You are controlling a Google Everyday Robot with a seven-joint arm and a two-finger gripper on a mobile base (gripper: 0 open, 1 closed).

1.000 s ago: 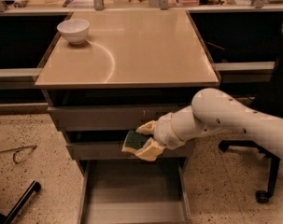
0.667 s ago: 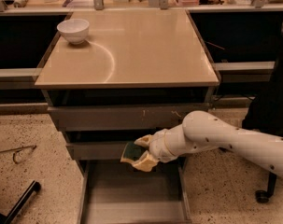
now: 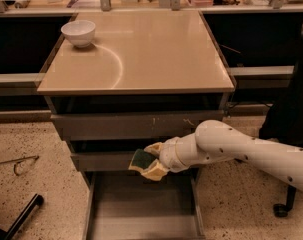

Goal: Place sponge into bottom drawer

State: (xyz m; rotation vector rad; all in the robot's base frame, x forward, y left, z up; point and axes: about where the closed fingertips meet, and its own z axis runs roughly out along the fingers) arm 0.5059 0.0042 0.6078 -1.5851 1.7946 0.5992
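Observation:
The sponge [image 3: 140,159], dark green face over pale yellow foam, is held in my gripper [image 3: 150,160] in front of the middle drawer front. The gripper is shut on it, with one finger above and one below. The white arm [image 3: 231,146] reaches in from the right. The bottom drawer [image 3: 141,209] is pulled open below, its flat grey floor showing under the sponge. The sponge hangs above the drawer's back part and does not touch it.
A white bowl [image 3: 78,32] stands at the back left of the tan cabinet top [image 3: 141,54]. The scratched upper drawer front [image 3: 136,125] is shut. A black chair [image 3: 291,114] stands at the right. A thin metal object [image 3: 18,164] lies on the speckled floor at the left.
The arm has moved down and a little left with the sponge, drawing closer over the open bottom drawer.

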